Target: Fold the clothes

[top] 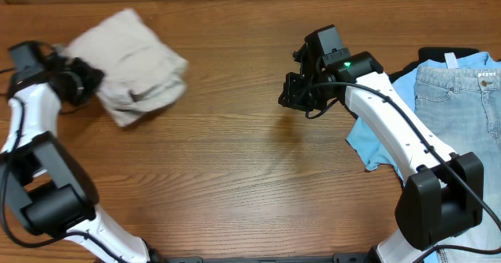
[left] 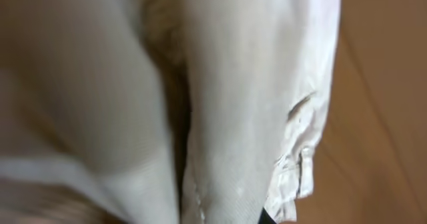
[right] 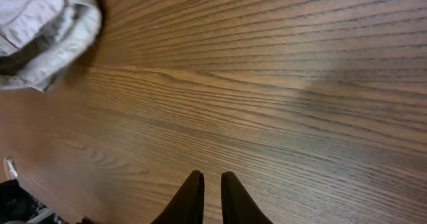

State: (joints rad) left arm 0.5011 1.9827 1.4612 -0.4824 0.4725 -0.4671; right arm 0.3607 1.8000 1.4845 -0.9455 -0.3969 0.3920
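The beige shorts (top: 137, 59) lie folded in a bundle at the table's far left. My left gripper (top: 81, 83) is at the bundle's left edge, shut on the cloth. In the left wrist view the beige fabric (left: 240, 104) fills most of the frame and hides the fingers, apart from a black tip at the bottom. My right gripper (top: 293, 97) hovers over bare wood at mid-table, well to the right of the shorts. Its fingers (right: 210, 179) are shut and empty. A corner of the shorts (right: 40, 37) shows at the top left of the right wrist view.
Light blue denim jeans (top: 462, 99) lie at the right edge on a sky-blue shirt (top: 374, 142), under the right arm. The wooden table (top: 235, 153) lies between the two arms.
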